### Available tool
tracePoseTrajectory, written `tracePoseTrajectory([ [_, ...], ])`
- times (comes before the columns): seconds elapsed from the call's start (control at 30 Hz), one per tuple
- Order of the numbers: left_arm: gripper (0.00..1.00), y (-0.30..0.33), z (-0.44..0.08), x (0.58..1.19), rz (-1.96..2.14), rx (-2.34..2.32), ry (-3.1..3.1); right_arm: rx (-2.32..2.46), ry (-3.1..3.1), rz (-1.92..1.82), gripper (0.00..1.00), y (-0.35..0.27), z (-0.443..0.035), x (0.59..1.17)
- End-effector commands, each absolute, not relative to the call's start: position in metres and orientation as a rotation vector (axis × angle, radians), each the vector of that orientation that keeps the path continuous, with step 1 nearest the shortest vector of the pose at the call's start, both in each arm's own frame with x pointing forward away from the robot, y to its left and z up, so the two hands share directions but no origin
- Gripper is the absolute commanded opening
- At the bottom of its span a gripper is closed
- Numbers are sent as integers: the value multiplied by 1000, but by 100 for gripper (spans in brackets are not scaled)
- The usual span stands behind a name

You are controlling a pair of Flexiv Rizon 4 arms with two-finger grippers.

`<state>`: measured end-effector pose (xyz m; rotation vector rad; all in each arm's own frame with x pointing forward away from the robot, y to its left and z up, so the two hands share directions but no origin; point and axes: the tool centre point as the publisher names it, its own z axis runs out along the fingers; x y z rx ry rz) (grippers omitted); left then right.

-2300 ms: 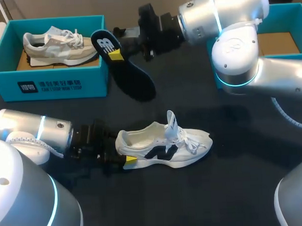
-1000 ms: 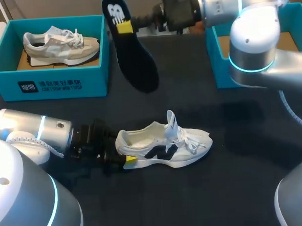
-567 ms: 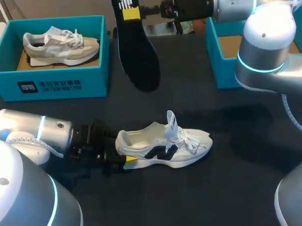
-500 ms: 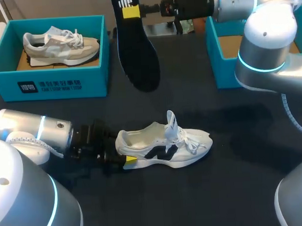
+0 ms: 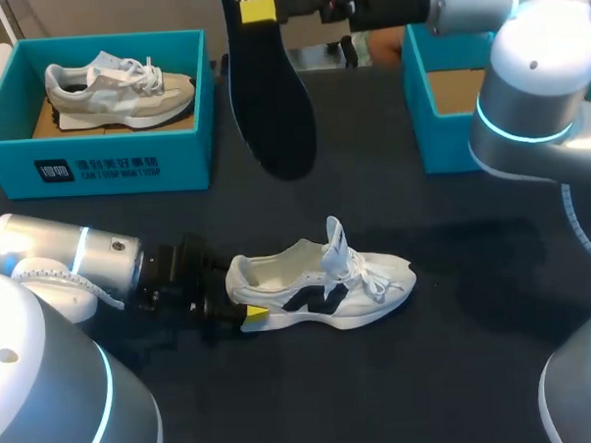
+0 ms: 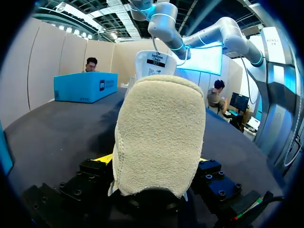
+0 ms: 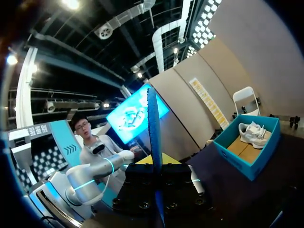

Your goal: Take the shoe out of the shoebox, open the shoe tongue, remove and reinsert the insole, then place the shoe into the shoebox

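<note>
Worktop: dark matt surface [image 5: 458, 352]; left shoebox [image 5: 97, 163] and right shoebox [image 5: 439, 127], both teal, stood at its far side.
Left shoebox: held a grey shoe [image 5: 118, 87] standing on its sole.
Right shoebox: showed a brown card floor.
Left fingers [image 5: 254, 314]: closed on the heel of the white shoe [image 5: 323, 284], one finger on each side.
White shoe: rested on its sole mid-worktop, tongue upright, laces loose; heel lining was beige and fleecy [image 6: 159, 137].
Right fingers [image 5: 257, 9]: clamped on the heel end of the insole [image 5: 268, 105].
Insole: black, flat and elongated, with a white mark by the grip; it hung toe-down above the worktop between the shoeboxes, and appeared edge-on in the right wrist view [image 7: 154, 142].
</note>
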<state>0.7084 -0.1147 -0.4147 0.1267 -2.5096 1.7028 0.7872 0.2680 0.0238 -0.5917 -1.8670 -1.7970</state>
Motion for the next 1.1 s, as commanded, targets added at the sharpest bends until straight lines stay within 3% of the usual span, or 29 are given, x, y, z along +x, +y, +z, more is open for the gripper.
tracePoseTrajectory([
  [0.03,0,-114,-417,709,1700,128,-2512,-594,-1867,-1797,0,268,23,787],
  [1.1,0,-114,-417,709,1700,128,-2512,-876,-1855,-1796,0,189,47,744],
])
